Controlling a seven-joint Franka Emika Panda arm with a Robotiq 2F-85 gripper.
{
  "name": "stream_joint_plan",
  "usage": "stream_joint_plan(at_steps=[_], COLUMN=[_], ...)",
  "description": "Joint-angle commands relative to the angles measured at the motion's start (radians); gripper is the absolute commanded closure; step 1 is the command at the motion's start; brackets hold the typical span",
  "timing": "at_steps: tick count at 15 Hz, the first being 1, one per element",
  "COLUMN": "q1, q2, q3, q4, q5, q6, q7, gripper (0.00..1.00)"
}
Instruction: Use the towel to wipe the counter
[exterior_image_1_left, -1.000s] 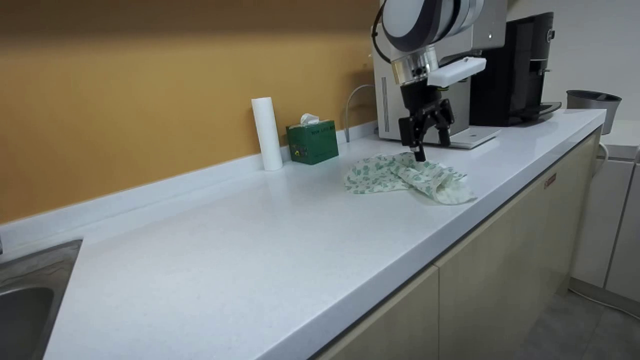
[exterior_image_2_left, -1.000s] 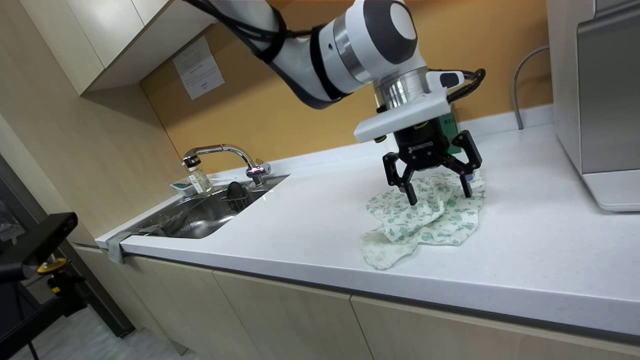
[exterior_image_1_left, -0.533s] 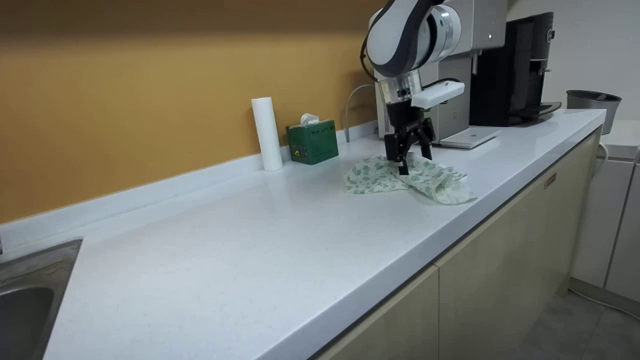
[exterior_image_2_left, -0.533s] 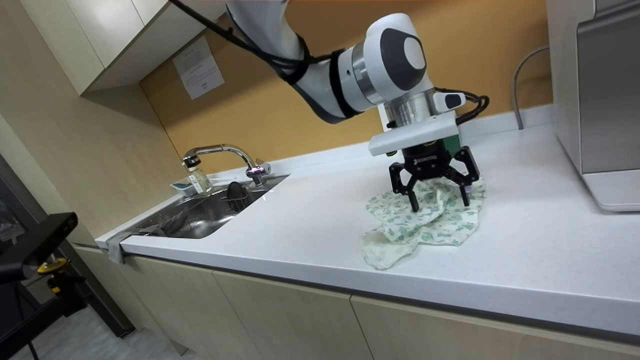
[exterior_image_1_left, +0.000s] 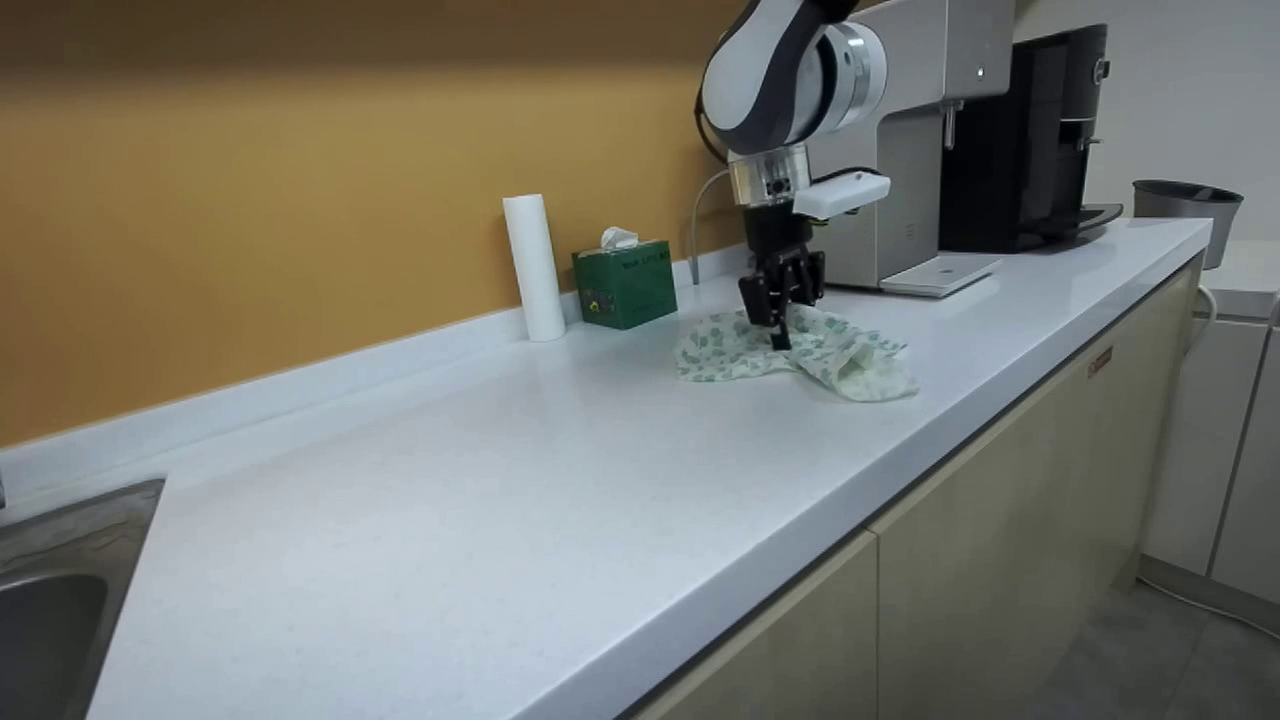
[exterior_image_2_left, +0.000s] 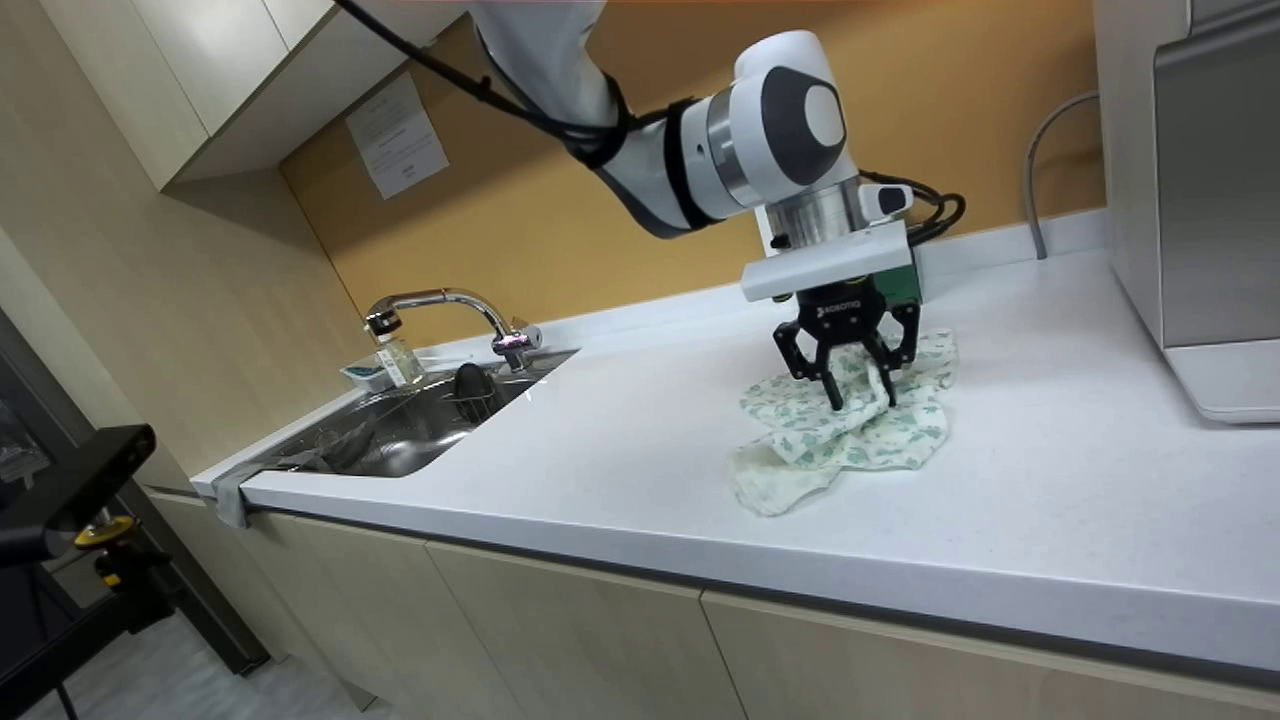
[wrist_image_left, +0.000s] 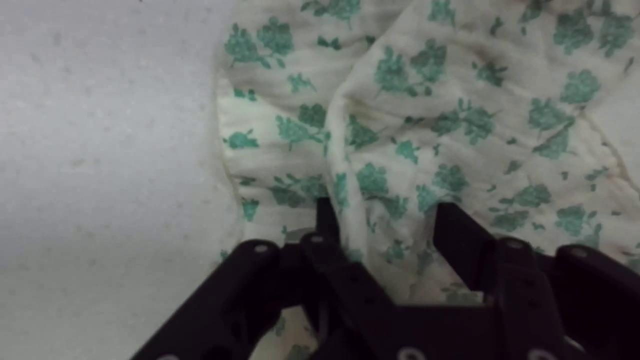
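Note:
A white towel with green leaf and flower prints lies crumpled on the white counter (exterior_image_1_left: 450, 500), and shows in both exterior views (exterior_image_1_left: 865, 372) (exterior_image_2_left: 900, 440). It fills much of the wrist view (wrist_image_left: 450, 125). My gripper (exterior_image_1_left: 793, 325) points down with its fingertips at the towel. In an exterior view the gripper (exterior_image_2_left: 864, 402) has its two fingers partly closed. In the wrist view a gap remains between the fingertips (wrist_image_left: 385, 210), and a raised fold of towel stands between them, close to the left finger. Whether the tips touch the counter cannot be told.
A white paper roll (exterior_image_1_left: 535, 268) and a green tissue box (exterior_image_1_left: 625, 285) stand by the wall. A silver machine (exterior_image_2_left: 1220, 250) stands on the counter, with a black machine (exterior_image_1_left: 1020, 150) beyond it. A sink (exterior_image_2_left: 430, 440) with a faucet (exterior_image_2_left: 460, 300) is at the other end.
My gripper came down onto the towel, and its fingers moved closer together. In the last half second the towel shifted slightly with the gripper, away from the counter's front edge, and bunched between the fingers.

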Motion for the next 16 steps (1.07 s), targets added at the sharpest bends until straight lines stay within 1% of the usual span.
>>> stream_joint_plan(at_steps=[1,2,4,5,6,9,16], q1=[-0.009,-0.007,-0.006,-0.008,-0.008,-0.016,-0.062], q2=[0.015,0.011,0.006,0.004,0.001,-0.020,-0.112], q3=[0.012,0.011,0.010,0.010,0.007,-0.013,-0.117], q4=[0.036,0.034,0.030,0.026,0.020,-0.016,-0.177], q5=[0.004,0.002,0.000,0.002,0.003,0.001,-0.004], q6=[-0.013,-0.013,-0.013,-0.013,-0.013,-0.003,0.045], q7=[-0.015,-0.016,-0.014,-0.012,-0.006,0.021,0.157], gripper=[0.76,0.84,0.96,0.99,1.00,0.99,0.99])
